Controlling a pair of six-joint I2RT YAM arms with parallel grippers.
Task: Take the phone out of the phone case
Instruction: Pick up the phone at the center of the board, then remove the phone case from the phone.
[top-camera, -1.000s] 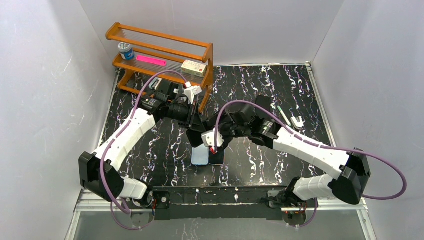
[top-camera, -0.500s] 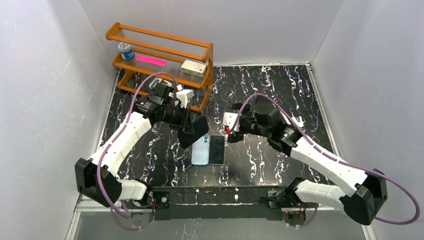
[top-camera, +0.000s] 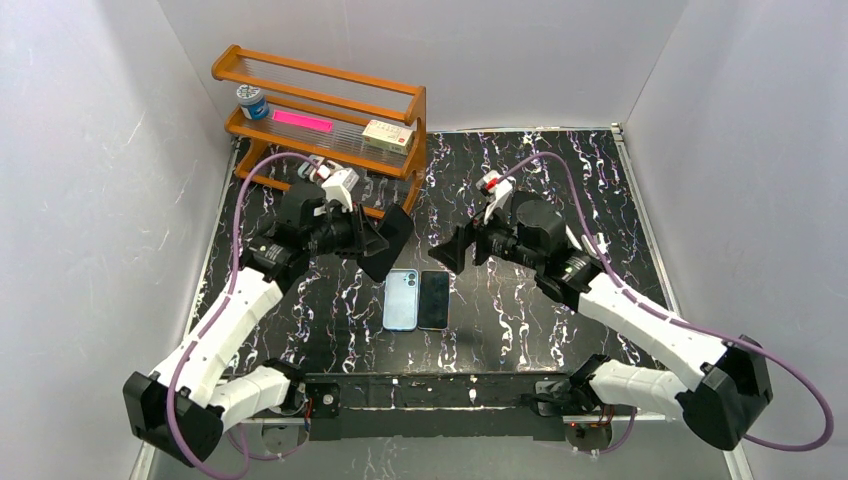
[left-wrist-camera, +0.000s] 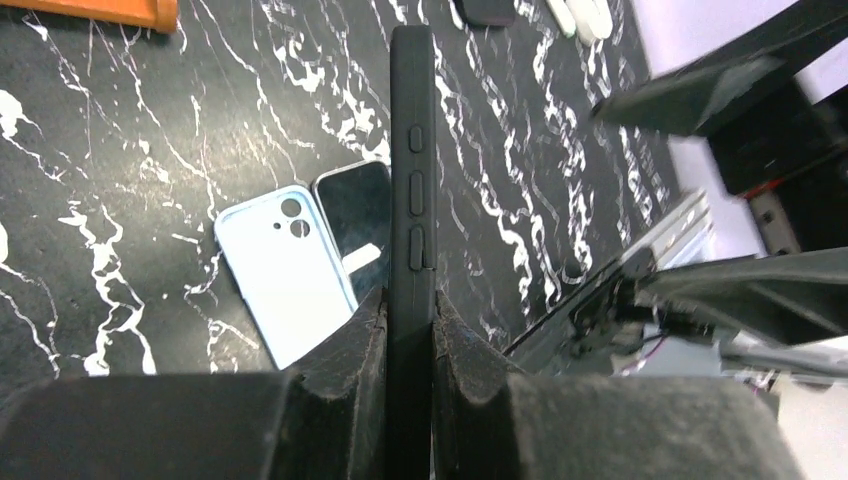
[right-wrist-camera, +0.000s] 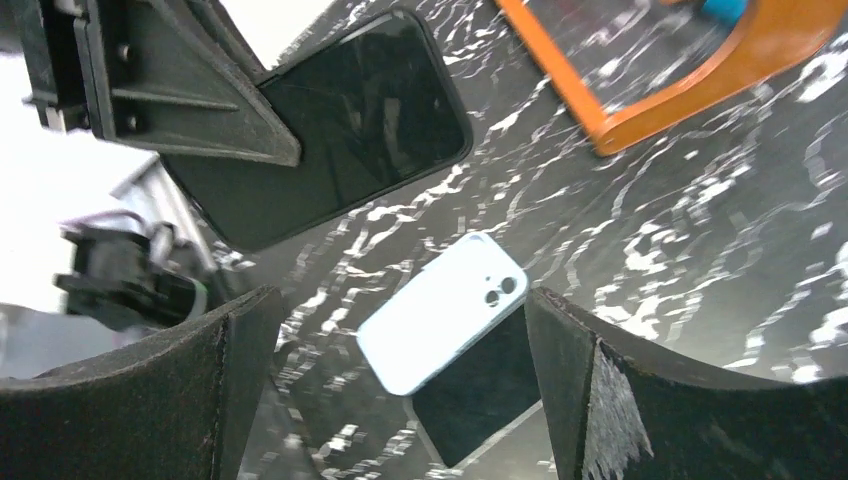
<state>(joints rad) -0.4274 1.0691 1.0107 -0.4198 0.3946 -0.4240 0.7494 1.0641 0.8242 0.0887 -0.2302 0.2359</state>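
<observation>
My left gripper (top-camera: 378, 247) is shut on a black phone in a black case (top-camera: 390, 238) and holds it on edge above the table. In the left wrist view the case's side with its buttons (left-wrist-camera: 411, 150) stands up between my fingers (left-wrist-camera: 362, 340). In the right wrist view the phone's dark screen (right-wrist-camera: 340, 130) faces my right gripper. My right gripper (top-camera: 450, 253) is open and empty, level with the held phone and a short gap to its right. A light blue phone (top-camera: 401, 299) lies back up on the table beside a black phone (top-camera: 434, 299).
An orange wooden rack (top-camera: 320, 110) with a small jar, a pink strip and a box stands at the back left, behind my left gripper. Small white items (left-wrist-camera: 580, 15) lie at the far right of the dark marbled table (top-camera: 520, 310). White walls surround it.
My right gripper has pulled away from the left gripper, back and to the right, and hangs open. My left gripper has moved up and to the left, still holding the black cased phone.
</observation>
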